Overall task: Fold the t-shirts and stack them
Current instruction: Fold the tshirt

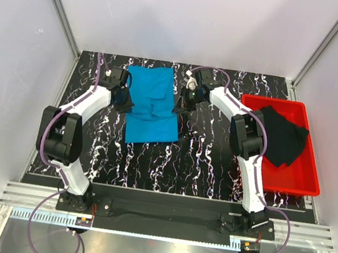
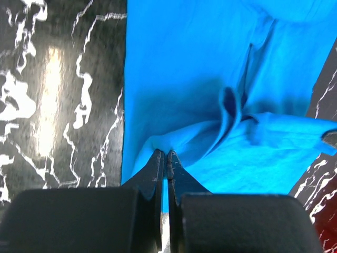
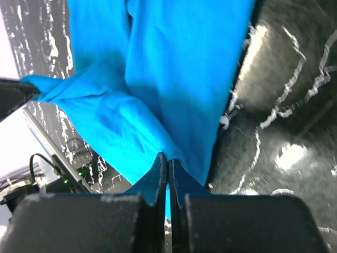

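Now | left hand (image 2: 166, 153), right hand (image 3: 168, 157) pinch blue shirt (image 1: 151, 106) | black shirt (image 1: 284, 137) perhaps crumpled

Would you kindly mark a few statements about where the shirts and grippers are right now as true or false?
1. The black t-shirt lies in the red tray. True.
2. The left gripper hangs open, holding nothing. False: it is shut on the blue t-shirt.
3. The right gripper is shut on the blue t-shirt. True.
4. The blue t-shirt is stacked on the black t-shirt. False: it lies on the table, apart from the red tray.
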